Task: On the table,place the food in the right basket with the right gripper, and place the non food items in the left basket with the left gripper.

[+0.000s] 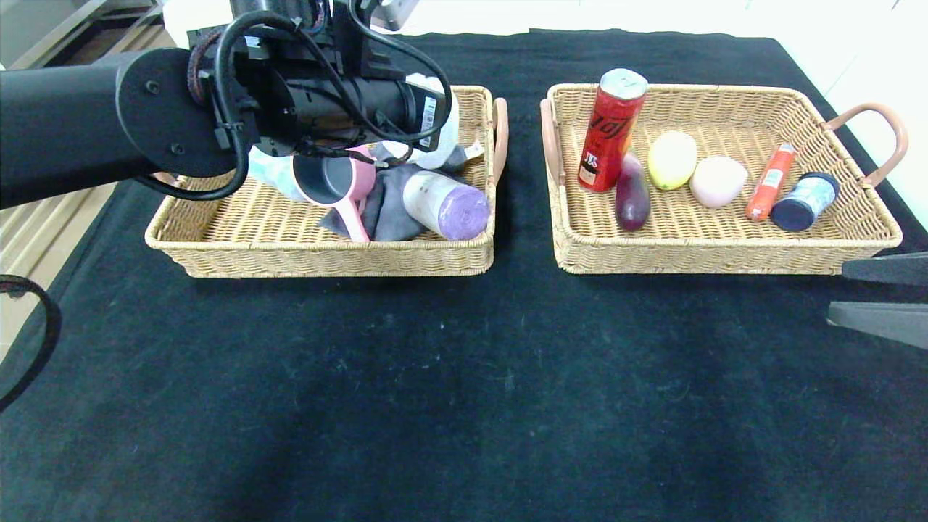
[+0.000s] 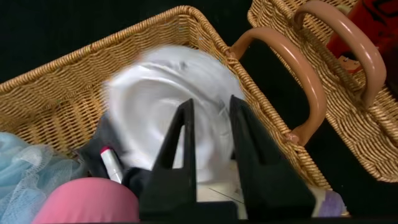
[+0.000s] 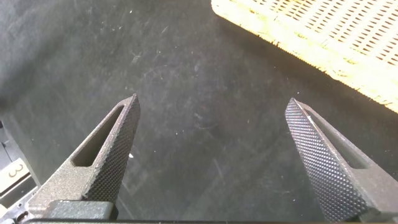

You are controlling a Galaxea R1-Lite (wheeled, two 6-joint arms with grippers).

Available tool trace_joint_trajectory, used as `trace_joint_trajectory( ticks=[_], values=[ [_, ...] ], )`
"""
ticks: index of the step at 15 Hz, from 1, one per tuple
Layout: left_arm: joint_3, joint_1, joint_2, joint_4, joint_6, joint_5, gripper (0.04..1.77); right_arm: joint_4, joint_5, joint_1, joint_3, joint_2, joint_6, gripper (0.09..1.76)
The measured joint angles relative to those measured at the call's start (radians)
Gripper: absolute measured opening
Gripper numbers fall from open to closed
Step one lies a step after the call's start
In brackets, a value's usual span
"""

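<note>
Risk: white item (image 2: 168, 87) sits at far corner of left basket (image 2: 56, 93), upper centre of wrist frame, w/ left end effector (image 2: 208, 134) slightly parted around it, grip unclear; lifting now could drag it out. Right end effector (image 3: 211, 134) spread wide over table (image 3: 186, 81), idle.

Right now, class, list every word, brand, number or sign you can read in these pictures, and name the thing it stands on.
Red can in the right basket: black lettering down its side, too blurred to read.
Left arm's black housing: a white barcode sticker, too small to read.
"3": on a pale tag beside the right gripper.
Blue-lidded jar: label unreadable.
</note>
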Motion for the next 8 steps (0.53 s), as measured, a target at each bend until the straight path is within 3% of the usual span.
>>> trace_joint_trajectory(
  ticks=[4, 8],
  values=[
    [0.004, 0.002, -0.002, 0.0, -0.001, 0.002, 1.01, 0.001, 0.001, 0.0, 0.0, 0.0, 0.0, 1.71],
    [0.01, 0.005, -0.012, 0.013, -0.001, 0.002, 1.3, 0.0, 0.0, 0.0, 0.0, -0.001, 0.0, 1.71]
  ],
)
